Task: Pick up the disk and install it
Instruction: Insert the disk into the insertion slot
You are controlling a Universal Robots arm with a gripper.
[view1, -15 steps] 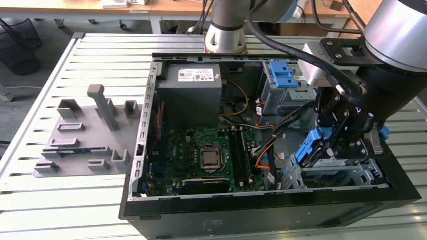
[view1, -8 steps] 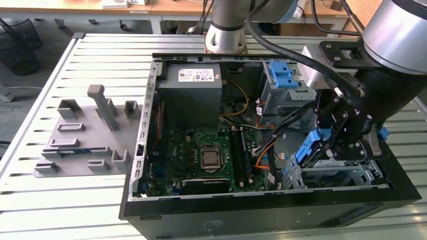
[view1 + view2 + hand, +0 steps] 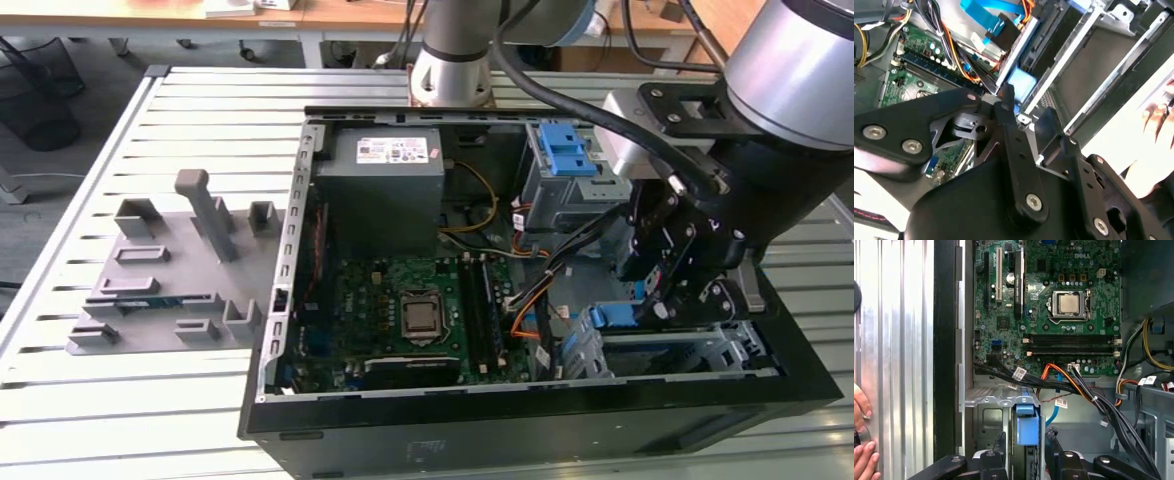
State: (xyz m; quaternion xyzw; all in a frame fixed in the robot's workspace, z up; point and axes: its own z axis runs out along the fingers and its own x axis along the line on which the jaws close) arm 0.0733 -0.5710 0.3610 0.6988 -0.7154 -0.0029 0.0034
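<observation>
The motherboard (image 3: 387,290) is showing green inside the black case (image 3: 534,435), orange cables (image 3: 1064,377) are trailing across, the disk (image 3: 1027,427) is edged blue, and the silver worktop (image 3: 200,110) is running in stripes.

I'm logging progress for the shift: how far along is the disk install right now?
Done: the disk has been picked up and sits in the drive cage of the computer case, with its blue frame end showing. In hand: the gripper is down at that blue end. Left: whether the disk is fully seated cannot be told.
</observation>
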